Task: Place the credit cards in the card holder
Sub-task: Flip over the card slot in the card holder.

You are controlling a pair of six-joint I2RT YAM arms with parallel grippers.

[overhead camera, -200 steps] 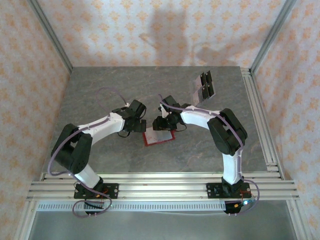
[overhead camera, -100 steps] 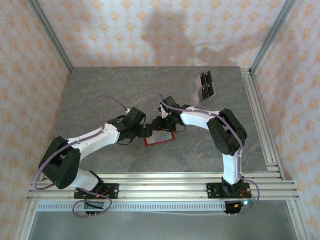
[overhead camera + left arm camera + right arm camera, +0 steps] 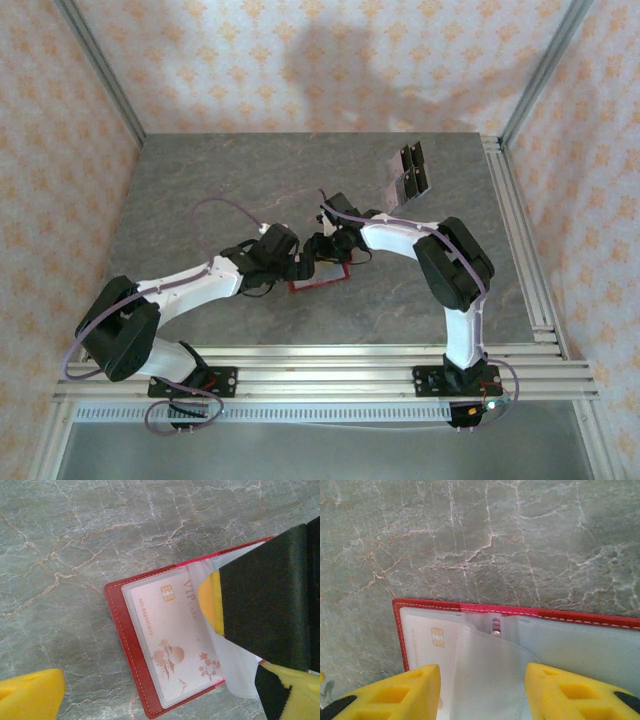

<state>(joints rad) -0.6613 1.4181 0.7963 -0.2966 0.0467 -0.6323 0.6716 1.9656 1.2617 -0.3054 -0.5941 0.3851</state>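
The card holder [image 3: 320, 278] lies opened flat on the grey marble counter [image 3: 200, 190], near the middle and toward the near edge, its red border [image 3: 117, 630] square to the stone. One of the credit cards [image 3: 172, 640] sits inside it under a clear sleeve, chip and print showing. The right claw [image 3: 482, 690] stands released and half spread over the lining, one yellow finger [image 3: 395, 690] on each side of a loose sleeve flap; from the left wrist, a black finger [image 3: 260, 610] of it covers the holder's right half. The left claw [image 3: 298, 265] hangs spread wide above the holder's left end, holding nothing. Bare counter runs beyond the holder's far edge [image 3: 520, 611] and to its left. More credit cards [image 3: 408, 172] lie grouped near the far right corner, well apart from the holder. Aluminium rails [image 3: 320, 365] line the near edge
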